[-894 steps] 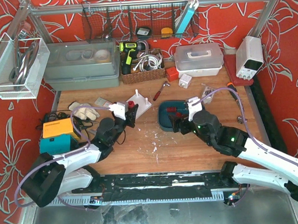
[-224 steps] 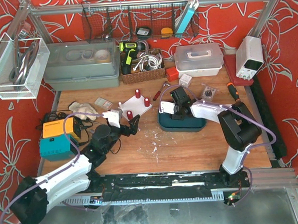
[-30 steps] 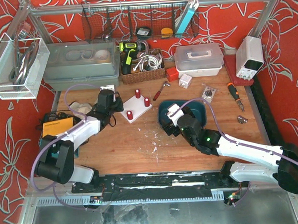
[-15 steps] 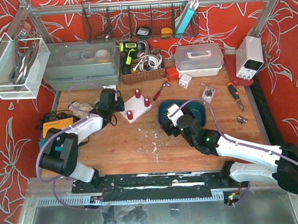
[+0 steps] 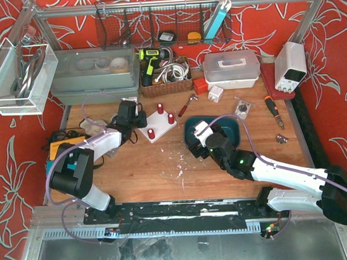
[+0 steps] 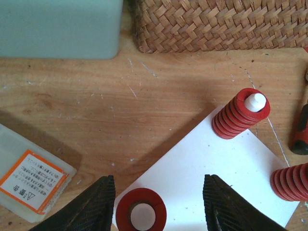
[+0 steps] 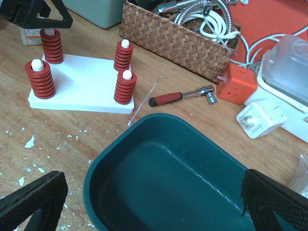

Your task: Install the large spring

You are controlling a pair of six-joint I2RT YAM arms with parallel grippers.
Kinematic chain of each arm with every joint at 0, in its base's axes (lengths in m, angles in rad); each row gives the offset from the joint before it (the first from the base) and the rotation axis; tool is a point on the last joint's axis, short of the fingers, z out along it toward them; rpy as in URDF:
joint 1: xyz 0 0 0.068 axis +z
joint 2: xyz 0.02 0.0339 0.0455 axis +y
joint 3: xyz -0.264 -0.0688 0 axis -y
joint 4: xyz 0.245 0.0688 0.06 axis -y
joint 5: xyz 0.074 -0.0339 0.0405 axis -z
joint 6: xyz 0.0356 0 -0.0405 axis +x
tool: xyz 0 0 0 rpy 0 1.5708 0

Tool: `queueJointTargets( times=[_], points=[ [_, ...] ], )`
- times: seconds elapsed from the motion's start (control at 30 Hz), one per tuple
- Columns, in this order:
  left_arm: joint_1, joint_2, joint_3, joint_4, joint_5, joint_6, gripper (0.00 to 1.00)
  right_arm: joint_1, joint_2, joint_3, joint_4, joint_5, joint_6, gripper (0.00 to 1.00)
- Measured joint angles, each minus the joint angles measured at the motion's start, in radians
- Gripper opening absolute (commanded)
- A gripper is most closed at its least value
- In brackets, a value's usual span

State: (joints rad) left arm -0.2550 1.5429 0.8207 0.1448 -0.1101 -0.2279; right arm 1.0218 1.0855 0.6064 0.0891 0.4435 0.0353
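A white base plate (image 7: 82,84) carries four red springs on white pegs. The large spring (image 6: 140,216) sits over its peg at the plate's corner, seen from above in the left wrist view. It also shows in the right wrist view (image 7: 52,44). My left gripper (image 6: 159,211) is open just above it, and the spring lies between the fingers, closer to the left one (image 6: 91,207). In the top view the left gripper (image 5: 135,118) is at the plate's (image 5: 161,123) left edge. My right gripper (image 7: 154,207) is open and empty over the empty teal tray (image 7: 110,159).
A wicker basket (image 7: 168,36) and a grey-green bin (image 6: 57,26) stand behind the plate. A red-handled ratchet (image 7: 180,97), an orange cube (image 7: 233,81) and a white adapter (image 7: 260,120) lie behind the tray. A clear labelled box (image 6: 29,178) lies left of the plate.
My left gripper has shifted a little to the right, closer over the plate's left corner. The right arm has stayed over the tray.
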Motion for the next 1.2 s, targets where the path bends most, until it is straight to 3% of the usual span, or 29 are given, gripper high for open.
queueJointTargets(
  times=[0.27, 0.43, 0.47, 0.5, 0.53, 0.7, 0.9, 1.2],
  points=[
    [0.000, -0.026, -0.006, 0.002, 0.011, -0.017, 0.70, 0.000, -0.001, 0.000, 0.001, 0.010, -0.005, 0.99],
    [0.000, -0.171, -0.063, 0.023, 0.010, -0.026, 0.81, -0.003, -0.005, -0.005, 0.016, 0.049, -0.014, 0.99],
    [0.000, -0.208, -0.079, 0.036, 0.009, -0.026, 0.85, -0.004, -0.008, -0.010, 0.024, 0.060, -0.018, 0.99],
    [0.000, -0.250, -0.102, 0.059, 0.009, -0.028, 0.98, -0.008, -0.014, -0.017, 0.035, 0.073, -0.022, 0.99],
    [0.000, -0.291, -0.128, 0.081, 0.008, -0.030, 1.00, -0.013, -0.021, -0.023, 0.043, 0.086, -0.026, 0.99],
    [0.000, -0.462, -0.272, 0.187, -0.028, -0.031, 1.00, -0.083, -0.070, -0.042, 0.097, 0.163, -0.072, 0.99],
    [0.000, -0.535, -0.463, 0.350, -0.062, 0.056, 1.00, -0.288, -0.102, -0.078, 0.224, 0.193, -0.115, 0.99],
    [0.000, -0.373, -0.591, 0.612, -0.087, 0.255, 1.00, -0.608, -0.050, -0.149, 0.340, 0.127, -0.138, 0.99]
  ],
)
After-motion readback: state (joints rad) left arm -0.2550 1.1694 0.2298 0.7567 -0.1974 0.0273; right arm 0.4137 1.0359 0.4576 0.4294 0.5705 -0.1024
